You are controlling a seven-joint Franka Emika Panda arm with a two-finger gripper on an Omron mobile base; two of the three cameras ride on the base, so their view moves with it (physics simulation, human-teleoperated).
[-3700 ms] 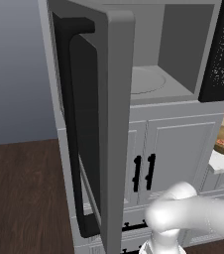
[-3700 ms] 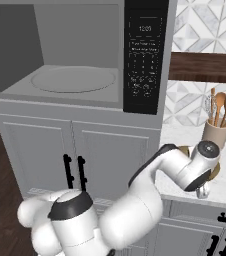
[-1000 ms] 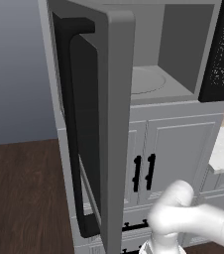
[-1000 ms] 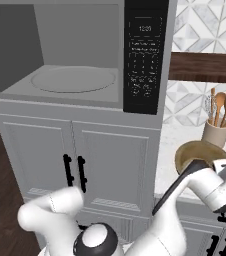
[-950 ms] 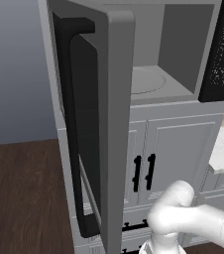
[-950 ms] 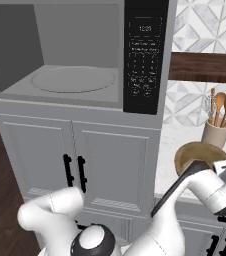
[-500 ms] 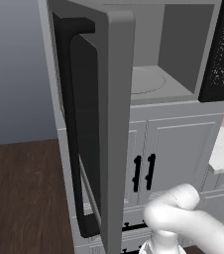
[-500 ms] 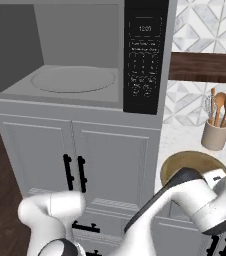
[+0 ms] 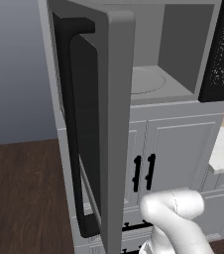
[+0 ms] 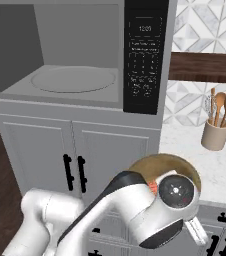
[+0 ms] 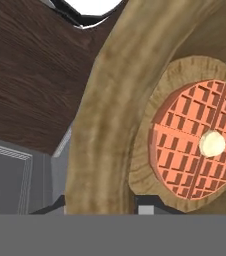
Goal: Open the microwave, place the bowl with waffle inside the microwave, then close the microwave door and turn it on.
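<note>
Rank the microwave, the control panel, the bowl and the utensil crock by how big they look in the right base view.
1. microwave
2. control panel
3. bowl, though it is partly hidden by the arm and nearer the camera, so this rank is unsure
4. utensil crock

Matt wood-grain bowl point(image 11: 105, 125); smooth grey microwave point(image 10: 75, 100).

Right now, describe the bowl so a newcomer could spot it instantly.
Start at the grey microwave with its door swung open, then look down and right past the grey cabinets. The bowl sits just behind the arm's wrist, its rim between the gripper fingertips. It is round, wood-coloured, holding a reddish waffle, unlike the tall cream utensil jar.
</note>
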